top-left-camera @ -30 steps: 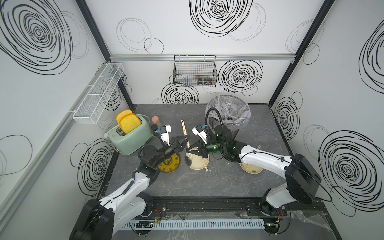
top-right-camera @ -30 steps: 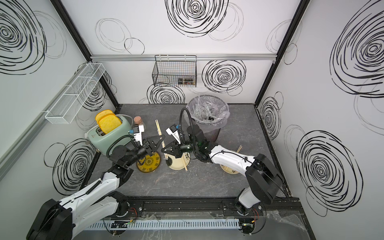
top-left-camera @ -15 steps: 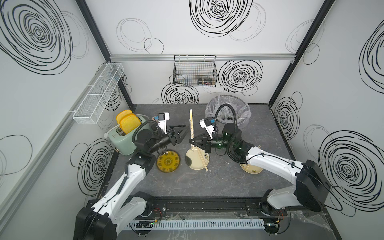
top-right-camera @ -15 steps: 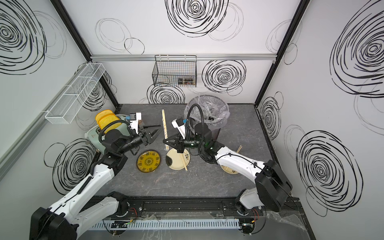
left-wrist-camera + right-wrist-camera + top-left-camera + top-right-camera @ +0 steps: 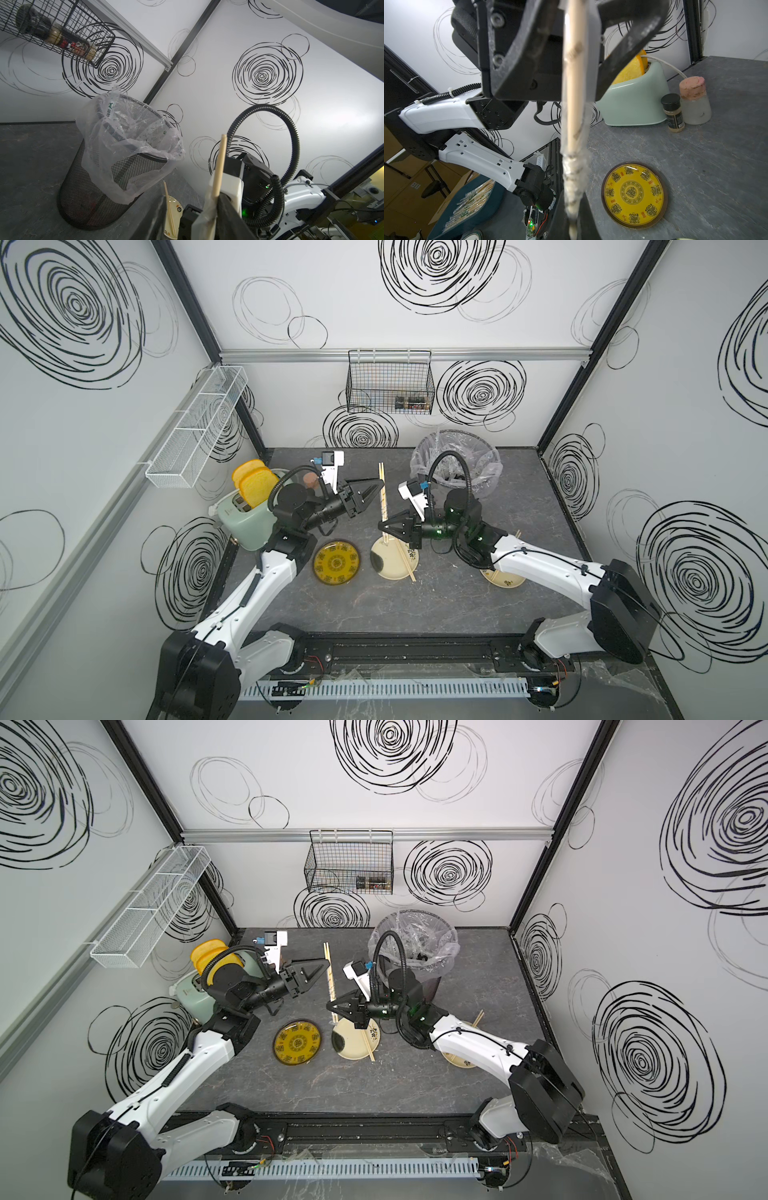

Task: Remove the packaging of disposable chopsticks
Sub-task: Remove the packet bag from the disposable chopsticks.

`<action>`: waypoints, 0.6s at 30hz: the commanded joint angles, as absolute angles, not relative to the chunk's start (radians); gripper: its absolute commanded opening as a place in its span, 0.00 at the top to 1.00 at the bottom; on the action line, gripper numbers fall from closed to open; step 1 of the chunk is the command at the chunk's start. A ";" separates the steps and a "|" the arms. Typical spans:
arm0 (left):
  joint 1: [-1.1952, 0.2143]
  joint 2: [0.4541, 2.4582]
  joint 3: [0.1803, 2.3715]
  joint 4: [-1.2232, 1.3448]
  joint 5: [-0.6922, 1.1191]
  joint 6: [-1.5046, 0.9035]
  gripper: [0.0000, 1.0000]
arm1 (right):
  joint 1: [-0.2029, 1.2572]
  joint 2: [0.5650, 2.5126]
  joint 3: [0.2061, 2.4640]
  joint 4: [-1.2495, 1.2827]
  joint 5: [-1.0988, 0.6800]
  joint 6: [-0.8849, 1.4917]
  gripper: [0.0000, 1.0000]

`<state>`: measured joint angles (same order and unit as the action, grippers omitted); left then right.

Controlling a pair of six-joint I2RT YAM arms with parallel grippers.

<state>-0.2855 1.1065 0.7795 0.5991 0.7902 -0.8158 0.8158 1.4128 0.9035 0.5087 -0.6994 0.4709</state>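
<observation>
Chopsticks (image 5: pixel 383 499) are standing nearly upright over the cream plate (image 5: pixel 395 572), the sleeve (image 5: pixel 574 178) bunching at their lower end where the right gripper (image 5: pixel 380 526) is clenching them. The left gripper (image 5: pixel 377 485) is hovering by their upper part, its jaws impossible to read. The bin (image 5: pixel 83 187) is holding clear printed plastic (image 5: pixel 145 135), the plate another pair (image 5: pixel 404 558), and the wall basket (image 5: pixel 365 393) a jar (image 5: pixel 409 400).

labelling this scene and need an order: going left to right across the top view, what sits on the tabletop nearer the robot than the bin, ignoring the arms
toaster → yellow plate → cream plate → partly hidden plate
</observation>
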 commanded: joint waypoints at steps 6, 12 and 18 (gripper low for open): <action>-0.321 1.098 0.691 0.703 0.818 -0.836 0.84 | 0.821 1.400 0.908 0.551 -0.700 0.459 1.00; -0.340 1.069 0.608 0.711 0.799 -0.841 0.88 | 0.813 1.399 0.931 0.536 -0.690 0.447 1.00; -0.376 1.043 0.528 0.727 0.786 -0.839 0.87 | 0.801 1.406 0.960 0.529 -0.690 0.442 1.00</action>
<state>-0.3424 1.0473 0.5842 0.7498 0.7574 -0.8223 0.8150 1.4162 0.9031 0.4290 -0.7113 0.4686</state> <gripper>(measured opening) 0.123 0.068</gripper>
